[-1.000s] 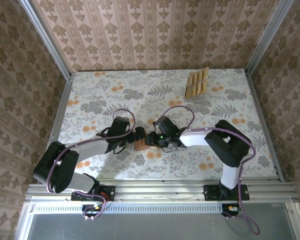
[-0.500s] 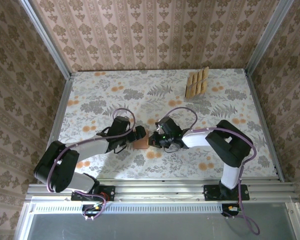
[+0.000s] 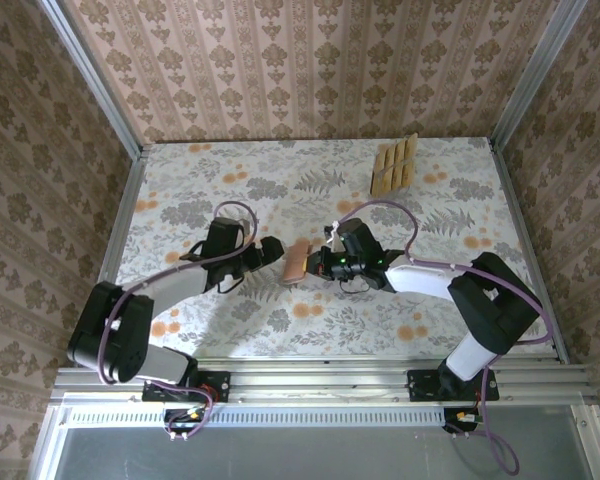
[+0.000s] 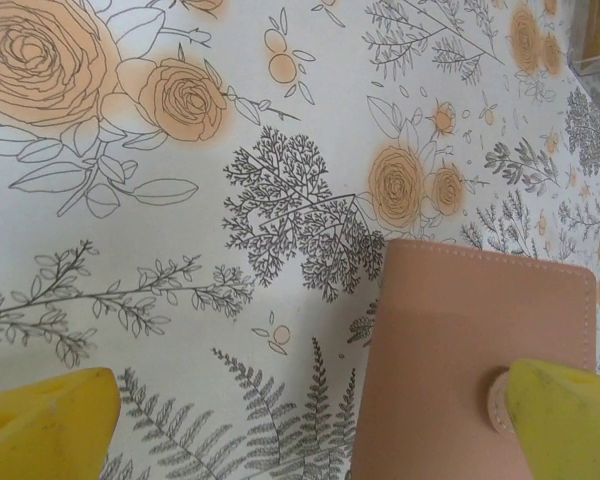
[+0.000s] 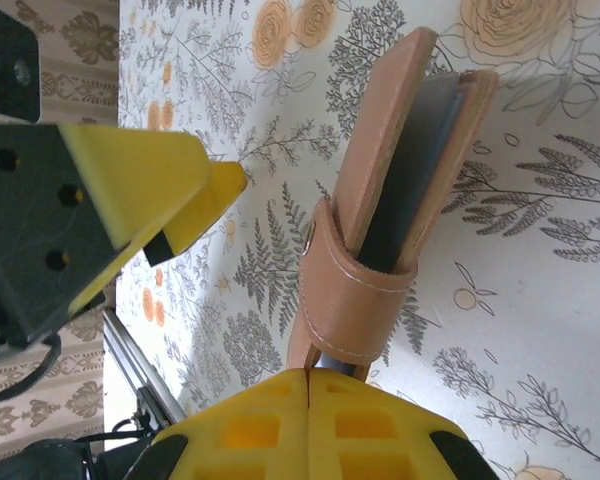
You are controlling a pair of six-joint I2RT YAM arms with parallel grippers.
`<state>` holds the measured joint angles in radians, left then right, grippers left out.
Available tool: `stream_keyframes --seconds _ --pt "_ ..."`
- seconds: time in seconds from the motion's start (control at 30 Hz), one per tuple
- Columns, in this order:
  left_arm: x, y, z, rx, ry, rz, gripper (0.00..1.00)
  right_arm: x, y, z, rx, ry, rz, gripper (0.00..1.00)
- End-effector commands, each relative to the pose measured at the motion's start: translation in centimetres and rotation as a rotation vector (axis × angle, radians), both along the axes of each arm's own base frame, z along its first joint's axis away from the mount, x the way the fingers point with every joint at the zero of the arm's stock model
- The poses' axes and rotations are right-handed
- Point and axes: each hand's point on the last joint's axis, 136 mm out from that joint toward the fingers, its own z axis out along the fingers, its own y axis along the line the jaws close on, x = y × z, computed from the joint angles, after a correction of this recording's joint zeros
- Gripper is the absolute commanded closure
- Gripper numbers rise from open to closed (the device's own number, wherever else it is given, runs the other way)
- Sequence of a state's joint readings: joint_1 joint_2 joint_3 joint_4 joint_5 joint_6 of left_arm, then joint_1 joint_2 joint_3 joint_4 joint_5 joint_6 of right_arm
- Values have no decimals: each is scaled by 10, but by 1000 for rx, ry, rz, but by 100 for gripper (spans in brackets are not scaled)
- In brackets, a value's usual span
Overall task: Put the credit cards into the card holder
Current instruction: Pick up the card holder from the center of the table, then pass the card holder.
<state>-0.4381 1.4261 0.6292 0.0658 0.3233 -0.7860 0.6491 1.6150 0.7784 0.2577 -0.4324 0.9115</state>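
My right claw (image 5: 308, 378) is clenched tight, pinching the strap end of the salmon-brown card holder (image 5: 375, 170). The holder is turned on edge, its covers slightly parted, over the floral table (image 5: 540, 300). My left claw (image 3: 272, 250) gapes wide just beside it. The tan credit cards (image 3: 393, 166) lie in a row near the far right corner, close together.

Nothing to read out here, folks: no lettering, number or logo comes through anywhere. The card holder (image 4: 470, 340) shows a plain leather face with a stitched edge and a blank round snap, and the desk (image 4: 180, 300) around it carries only printed flowers and ferns. The credit cards (image 3: 394, 165), well beyond the card holder, are too small for any print to be made out.
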Motion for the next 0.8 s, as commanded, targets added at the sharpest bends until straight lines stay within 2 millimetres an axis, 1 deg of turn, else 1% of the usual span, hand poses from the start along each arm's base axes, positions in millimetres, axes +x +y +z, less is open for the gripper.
stream_keyframes --seconds 0.0,0.13,0.37,0.47,0.6,0.77 --pt "7 -16 8 -92 5 -30 0 -7 -1 17 31 -24 37 100" --pt "15 -26 15 -156 7 -25 0 -7 -2 36 62 -52 38 100" --pt "34 -41 51 -344 -30 20 2 -4 -3 69 117 -101 31 100" --pt "40 -47 62 -413 -36 28 4 -3 -2 78 135 -115 26 100" --pt "43 -54 66 -492 -22 37 8 0 0 86 161 -124 19 100" --pt "42 -59 62 -542 0 52 12 3 2 95 185 -139 9 100"
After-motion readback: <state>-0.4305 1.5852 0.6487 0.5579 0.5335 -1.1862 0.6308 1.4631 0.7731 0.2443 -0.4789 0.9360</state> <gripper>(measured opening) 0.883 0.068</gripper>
